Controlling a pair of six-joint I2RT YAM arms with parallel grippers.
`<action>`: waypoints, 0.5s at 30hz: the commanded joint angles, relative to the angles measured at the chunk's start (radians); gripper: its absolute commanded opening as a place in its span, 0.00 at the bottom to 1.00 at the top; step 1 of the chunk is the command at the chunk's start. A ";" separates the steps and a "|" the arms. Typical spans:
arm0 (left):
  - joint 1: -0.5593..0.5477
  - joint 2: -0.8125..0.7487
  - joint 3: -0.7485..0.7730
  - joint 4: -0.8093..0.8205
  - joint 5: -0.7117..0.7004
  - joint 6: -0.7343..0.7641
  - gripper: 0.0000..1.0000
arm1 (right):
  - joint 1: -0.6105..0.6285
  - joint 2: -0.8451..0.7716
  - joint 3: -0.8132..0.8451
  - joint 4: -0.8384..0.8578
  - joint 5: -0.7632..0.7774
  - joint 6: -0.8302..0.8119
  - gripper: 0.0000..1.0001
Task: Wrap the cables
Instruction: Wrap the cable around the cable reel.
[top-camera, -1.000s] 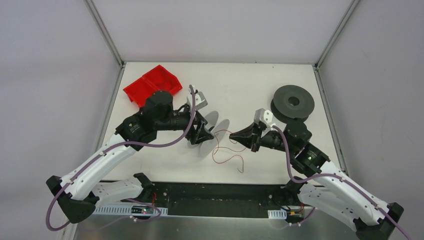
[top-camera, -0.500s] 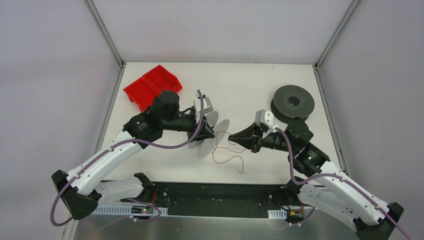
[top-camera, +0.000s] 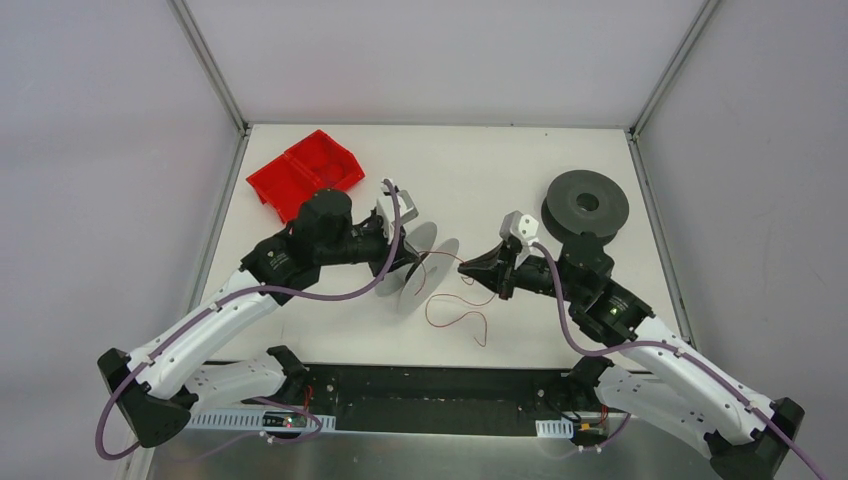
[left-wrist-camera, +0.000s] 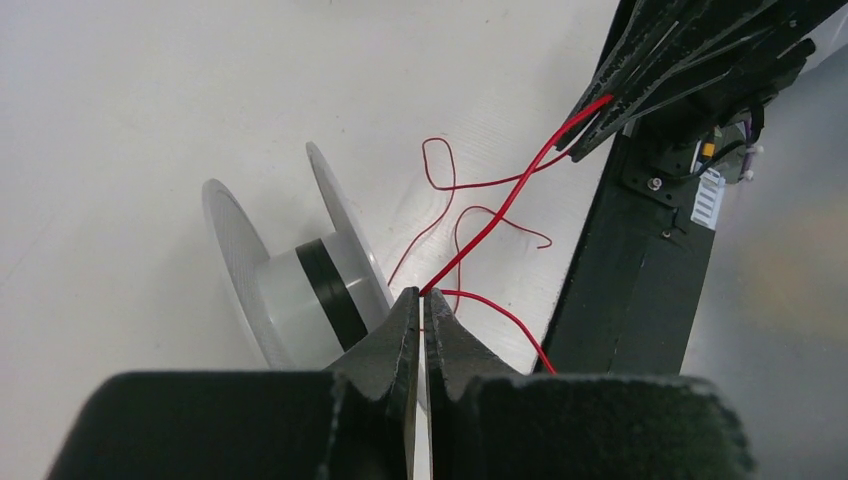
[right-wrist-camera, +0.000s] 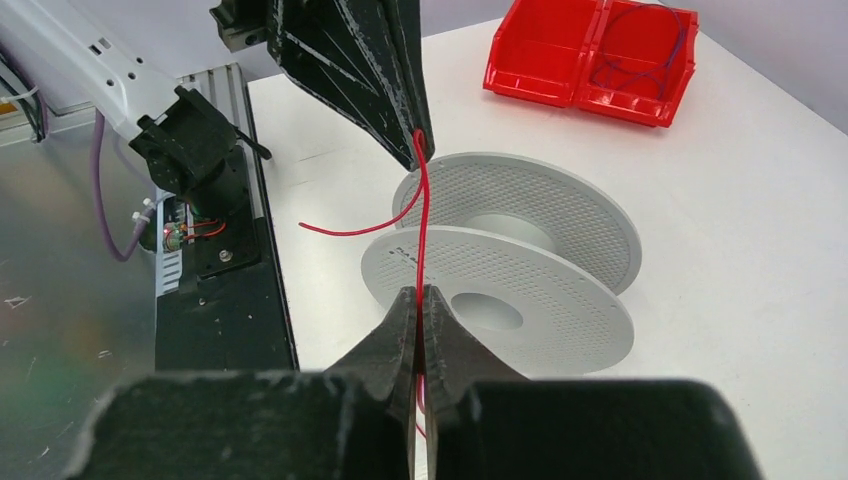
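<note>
Left tool grips cable

The left tool (left-wrist-camera: 421, 296), wide a second ago, is now pinched on the red cable (left-wrist-camera: 505, 205) beside the spool (left-wrist-camera: 300, 285), mid-frame; the right tool (right-wrist-camera: 421, 293) holds the other stretch, so winding looks ready to begin

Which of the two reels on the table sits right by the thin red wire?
The pale grey reel in the middle: the red wire runs right beside it. The dark grey reel sits apart, towards the far right corner.

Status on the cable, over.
Left claw and right claw both shut on cable, slightly slack between them. Slack tail loose on table by spool. Nothing blocking.
</note>
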 joint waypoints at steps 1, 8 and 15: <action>0.008 -0.031 -0.020 0.034 0.062 0.037 0.00 | 0.004 -0.005 0.060 0.032 -0.051 -0.018 0.00; 0.008 0.009 0.008 0.037 0.194 0.047 0.41 | 0.004 0.014 0.061 0.118 -0.125 0.077 0.00; 0.008 0.040 0.019 0.072 0.271 0.057 0.50 | 0.004 0.038 0.035 0.191 -0.156 0.144 0.00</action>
